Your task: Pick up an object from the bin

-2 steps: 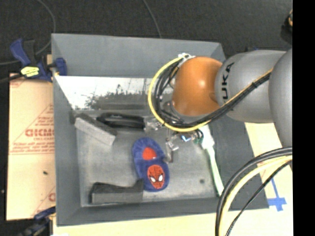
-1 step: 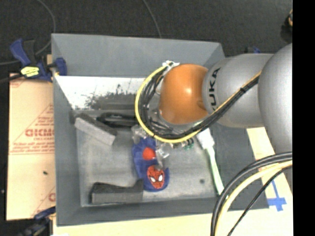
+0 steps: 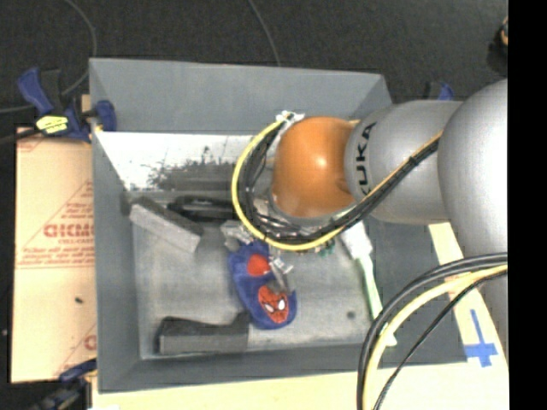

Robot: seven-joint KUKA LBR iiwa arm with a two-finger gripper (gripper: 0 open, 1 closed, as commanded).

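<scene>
My gripper (image 3: 279, 268) pokes out from under the arm's wrist near the middle of the bin. It is right over a blue soft thing with a Spider-Man face (image 3: 267, 299) and a red patch at its upper end. Its metal tip touches or nearly touches the top of that blue thing; I cannot see anything gripped. A grey wedge-shaped block (image 3: 164, 225) lies to the left, and a black flat tool (image 3: 198, 205) is behind it near the back wall.
A dark grey flat bar (image 3: 201, 336) lies along the front wall at the left. A white and green stick-like thing (image 3: 365, 272) lies by the right wall. The arm's wrist covers the bin's middle back part.
</scene>
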